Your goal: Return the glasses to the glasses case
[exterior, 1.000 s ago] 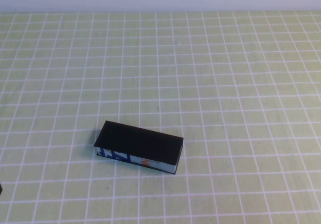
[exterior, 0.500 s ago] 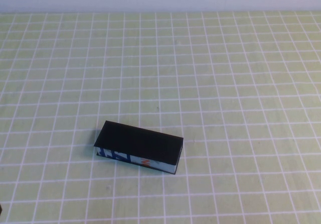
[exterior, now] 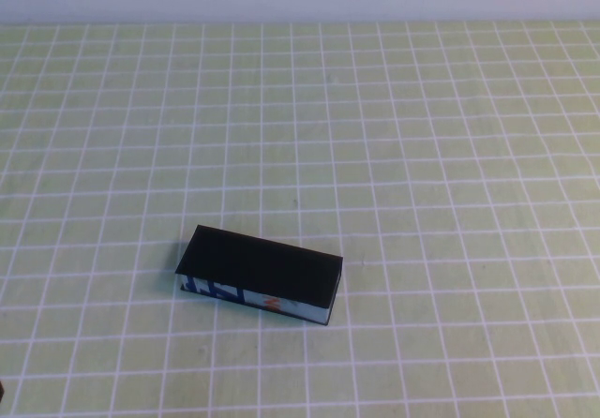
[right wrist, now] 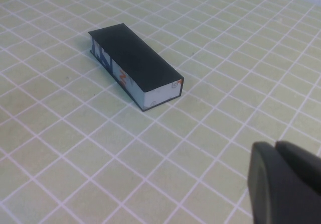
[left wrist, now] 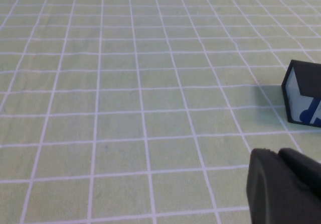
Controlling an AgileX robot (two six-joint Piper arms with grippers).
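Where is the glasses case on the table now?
In the high view, the closed glasses case lies on the grid mat, near and slightly left of centre. Both grippers, left and right, are apart from it.

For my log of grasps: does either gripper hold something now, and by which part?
Nothing is held. The matte black rectangular glasses case lies closed and alone on the table; left gripper and right gripper stay apart from it.

No words or numbers can be read. The glasses case [exterior: 259, 274] has blue shapes and an orange mark on its pale front edge, too small to make out. Its pale end has a small ring mark and an orange corner.
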